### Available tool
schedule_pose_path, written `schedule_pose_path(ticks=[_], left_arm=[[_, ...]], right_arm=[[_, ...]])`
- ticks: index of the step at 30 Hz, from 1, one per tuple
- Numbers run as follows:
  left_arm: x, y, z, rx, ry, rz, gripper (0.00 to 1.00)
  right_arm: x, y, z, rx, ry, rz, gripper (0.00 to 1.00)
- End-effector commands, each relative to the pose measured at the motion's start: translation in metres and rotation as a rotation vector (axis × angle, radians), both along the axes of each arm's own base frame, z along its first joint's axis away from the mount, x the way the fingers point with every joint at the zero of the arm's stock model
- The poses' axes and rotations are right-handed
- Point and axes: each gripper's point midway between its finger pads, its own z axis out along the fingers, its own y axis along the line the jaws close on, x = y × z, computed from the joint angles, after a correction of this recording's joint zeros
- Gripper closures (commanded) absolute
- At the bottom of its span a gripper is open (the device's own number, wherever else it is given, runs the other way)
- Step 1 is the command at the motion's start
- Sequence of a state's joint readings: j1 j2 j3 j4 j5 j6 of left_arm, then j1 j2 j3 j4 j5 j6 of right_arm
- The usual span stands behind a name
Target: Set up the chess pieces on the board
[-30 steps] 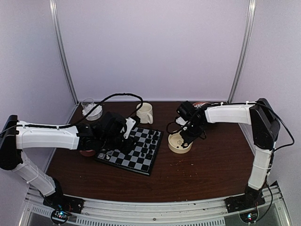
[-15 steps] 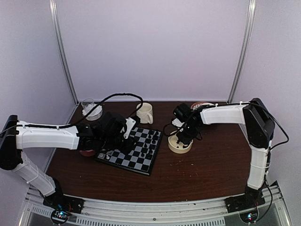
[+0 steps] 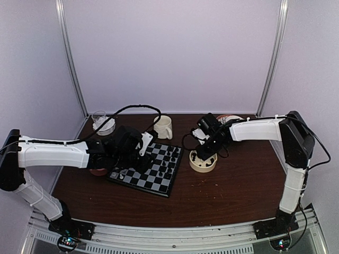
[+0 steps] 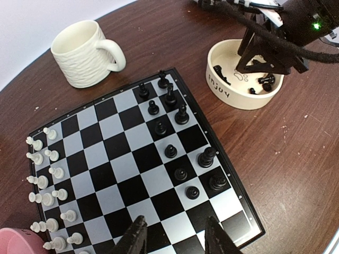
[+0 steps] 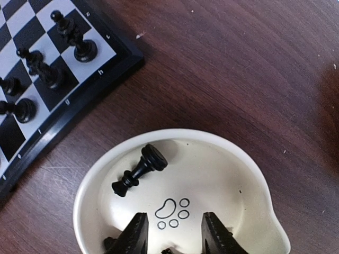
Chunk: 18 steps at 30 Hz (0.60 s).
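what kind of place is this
Probably a robot test booth, not a home. Plain pale walls with metal posts close in a brown table, two robot arms are bolted to a rail at its near edge, and a chessboard, mug and bowl sit as props.

Left of table (image 3: 228, 190) centre, board (image 3: 159, 177); just behind, near back edge, mug (image 3: 164, 127); just right, bowl (image 3: 203, 168); in back left corner, dish (image 3: 104, 125). On board, pieces (image 4: 170, 151) along left and right sides; more in bowl.
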<state>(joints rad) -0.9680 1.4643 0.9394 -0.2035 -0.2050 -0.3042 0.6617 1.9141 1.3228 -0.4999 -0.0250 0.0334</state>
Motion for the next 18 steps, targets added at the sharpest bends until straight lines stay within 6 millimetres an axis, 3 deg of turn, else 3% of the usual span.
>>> schedule_pose_path(ticks=[1, 13, 18], left_arm=[[0.003, -0.004, 0.015, -0.024, -0.032, -0.007, 0.62], [0.004, -0.003, 0.014, -0.015, -0.038, 0.002, 0.62], [0.004, -0.002, 0.015, -0.017, -0.040, 0.003, 0.62]], right_arm=[[0.004, 0.017, 0.011, 0.118, -0.008, -0.034, 0.59], [0.006, 0.038, -0.016, 0.208, 0.087, -0.083, 0.58], [0.009, 0.034, -0.030, 0.169, 0.103, -0.113, 0.59]])
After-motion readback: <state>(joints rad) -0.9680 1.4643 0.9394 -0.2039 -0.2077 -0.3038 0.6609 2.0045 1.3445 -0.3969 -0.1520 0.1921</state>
